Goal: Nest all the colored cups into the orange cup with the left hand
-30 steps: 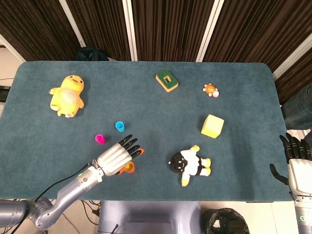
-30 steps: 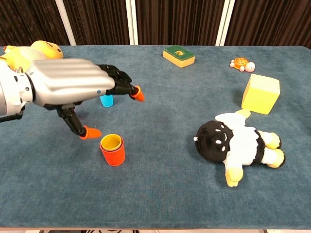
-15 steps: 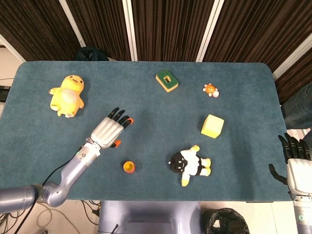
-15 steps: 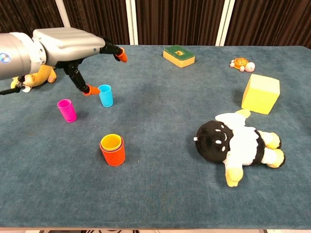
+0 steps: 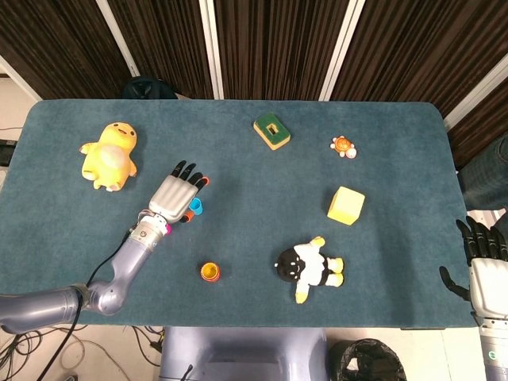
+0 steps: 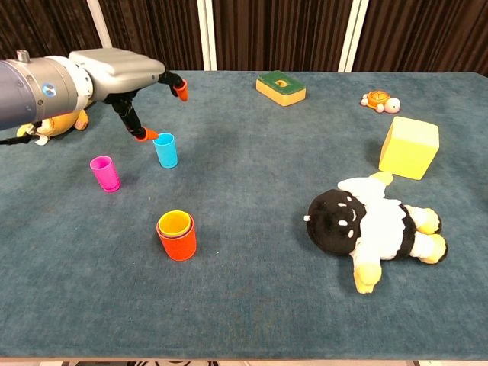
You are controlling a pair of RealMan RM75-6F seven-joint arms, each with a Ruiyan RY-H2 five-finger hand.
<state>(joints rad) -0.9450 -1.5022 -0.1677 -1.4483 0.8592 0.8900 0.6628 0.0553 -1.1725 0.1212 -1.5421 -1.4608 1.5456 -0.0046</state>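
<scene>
Where the left robot hand (image 5: 176,196) hovers, pink cup (image 6: 104,172) half-hidden overhead.

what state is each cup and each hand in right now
orange cup: upright, a yellow cup nested inside
blue cup: upright, standing alone, not nested
pink cup: upright, standing alone, not nested
left hand: above the blue cup, fingers spread, holding nothing
right hand: off the table's right edge, holding nothing
</scene>
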